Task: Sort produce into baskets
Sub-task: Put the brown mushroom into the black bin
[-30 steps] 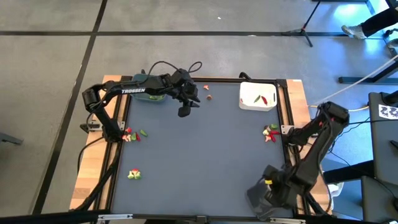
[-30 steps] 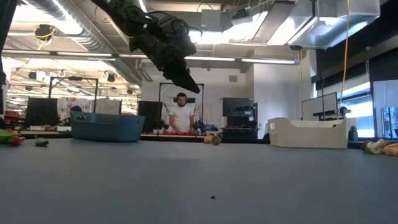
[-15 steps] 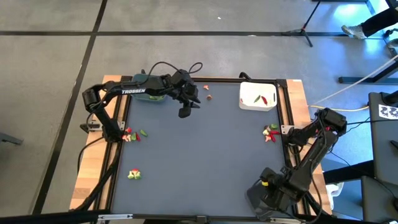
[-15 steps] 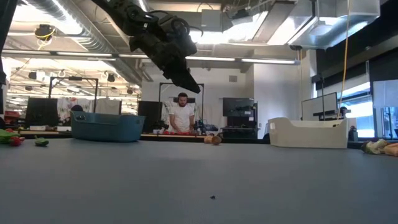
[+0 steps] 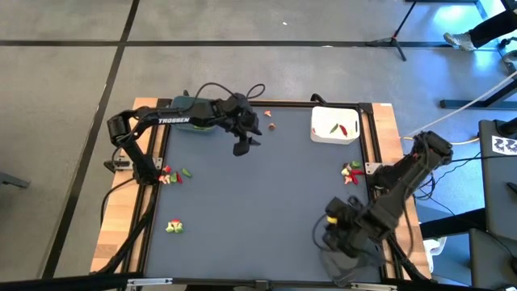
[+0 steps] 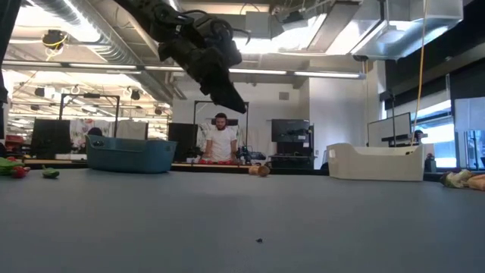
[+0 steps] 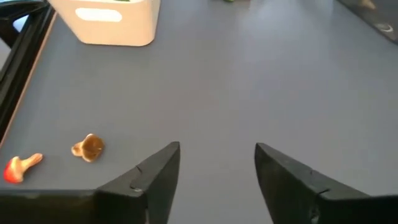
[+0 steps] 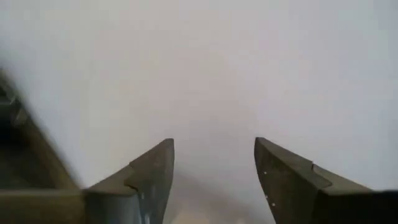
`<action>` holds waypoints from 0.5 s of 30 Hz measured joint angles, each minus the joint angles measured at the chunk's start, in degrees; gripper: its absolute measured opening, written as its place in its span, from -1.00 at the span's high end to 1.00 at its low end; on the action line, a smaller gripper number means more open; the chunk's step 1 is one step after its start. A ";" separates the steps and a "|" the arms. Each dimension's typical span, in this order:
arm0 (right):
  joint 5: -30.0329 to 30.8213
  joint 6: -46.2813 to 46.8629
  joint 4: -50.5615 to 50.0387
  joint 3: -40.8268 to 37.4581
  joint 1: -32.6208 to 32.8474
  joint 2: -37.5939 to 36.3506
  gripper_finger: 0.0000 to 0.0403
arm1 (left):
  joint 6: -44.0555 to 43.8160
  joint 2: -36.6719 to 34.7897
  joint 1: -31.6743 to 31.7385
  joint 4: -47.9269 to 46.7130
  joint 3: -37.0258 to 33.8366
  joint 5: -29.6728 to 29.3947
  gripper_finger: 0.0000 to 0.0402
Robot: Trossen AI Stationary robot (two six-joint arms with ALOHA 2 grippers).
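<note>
Nearest the front edge of the tabletop (image 5: 266, 210), the right gripper (image 5: 333, 229) swept well above the dark grey tray (image 5: 335, 260), jaws parted wide with nothing between them in its wrist view. A small clump of produce (image 5: 174, 227) lay at the front left, another cluster (image 5: 174, 175) farther back along the left edge, and a third pile (image 5: 351, 172) against the right edge.

Farther on, the left gripper (image 5: 240, 148) hovered above the bare tabletop, jaws wide and empty. Its wrist view showed a tan piece (image 7: 87, 148) and a red-capped piece (image 7: 22, 165) lying close together but apart, off to the left of the fingers. At the far edge stood the blue-grey tub (image 5: 190, 115) and the white tub (image 5: 334, 125), which held red and green pieces.

These pieces looked tiny, light and probably hard and smooth, so they would likely skid or roll under a careless touch. The tan one seemed best taken across its rounded body, jaws closed narrow and low to the surface; the red-capped one across its stem or cap, squarely, lest it squirt out sideways.
</note>
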 joint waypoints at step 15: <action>9.73 -34.08 2.48 -2.99 -18.89 -0.01 -0.14 | 0.51 0.00 0.34 -0.07 0.00 -4.27 -0.10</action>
